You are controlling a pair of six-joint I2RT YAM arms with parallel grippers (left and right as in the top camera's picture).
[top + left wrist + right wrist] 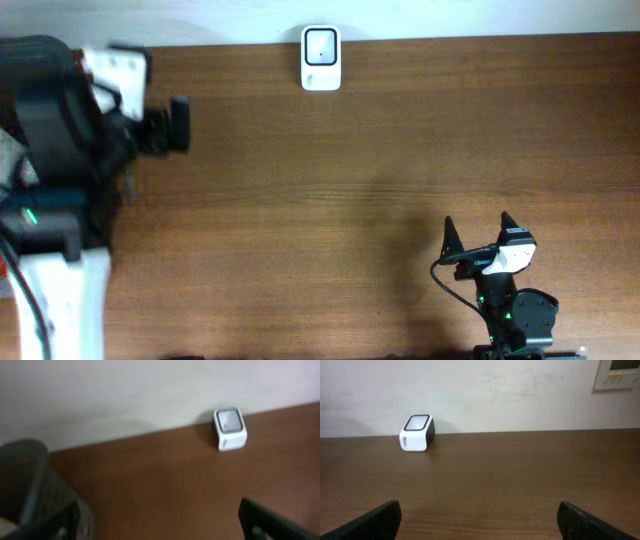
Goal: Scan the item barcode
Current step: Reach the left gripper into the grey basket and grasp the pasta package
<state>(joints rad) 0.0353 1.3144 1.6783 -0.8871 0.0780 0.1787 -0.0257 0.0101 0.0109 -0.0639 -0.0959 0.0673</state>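
Topmost, at 12 o'clock on the far edge of the brown wooden table (300, 200): white barcode scanner (321, 58), dark window facing up, standing alone and well apart from both arms. At 9 to 10 o'clock of the overhead view: left gripper (168, 127), jaws spread wide and holding nothing, close to a dark mesh basket (30, 495) filling the 7 o'clock corner of the left wrist view; both black fingers (272, 521) visible there, at 7 and 5 o'clock. At 5 o'clock of the overhead view: right gripper (480, 228), likewise spread wide and empty, fingertips (375, 520) at 7 and 5 o'clock of the right wrist view, scanner at 10 o'clock beyond them. At 1 o'clock on the pale wall: control panel (618, 372).
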